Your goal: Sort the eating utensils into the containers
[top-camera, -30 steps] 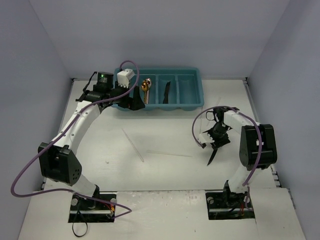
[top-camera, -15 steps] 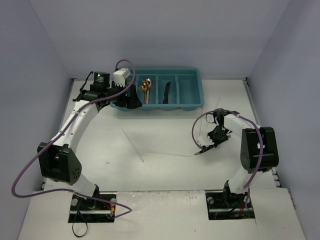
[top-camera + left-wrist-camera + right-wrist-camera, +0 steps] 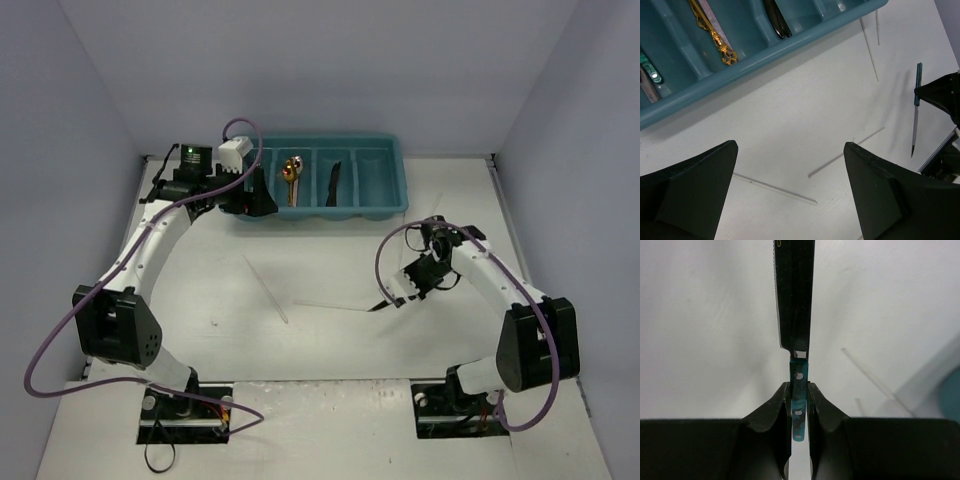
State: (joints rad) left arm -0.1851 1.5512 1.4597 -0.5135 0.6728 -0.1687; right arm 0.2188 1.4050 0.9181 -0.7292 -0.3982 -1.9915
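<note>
- Desk: white, walled on three sides; you see it carrying the tray at the far side and loose sticks in the middle.
- Teal tray: four long compartments side by side, set along the far edge, about centred.
- Left arm: reaches up the left side to the tray's left end; right arm: bends inward over the desk's right half, well apart from the tray.
- Left pincer: fingers wide apart, nothing between them; it hangs at the tray's near-left corner, with bare desk showing below it.
- Right pincer: clamped on the teal riveted handle of a dark-bladed knife; the blade sticks out past the fingertips, pointing down-left in your top view; you cannot tell whether its tip touches the desk.
- Black knife: lying lengthwise in the third compartment from the left.
- Gold spoon: in the second compartment, bowl toward the far wall.
- Green-handled piece: in the leftmost compartment; only its end shows, kind unclear.
- Long pale stick: diagonal on the desk, mid-left; second pale stick: nearly level, just right of it, its end near the held knife's tip.
- Two more thin sticks: on the desk just beyond the tray's right end.
</note>
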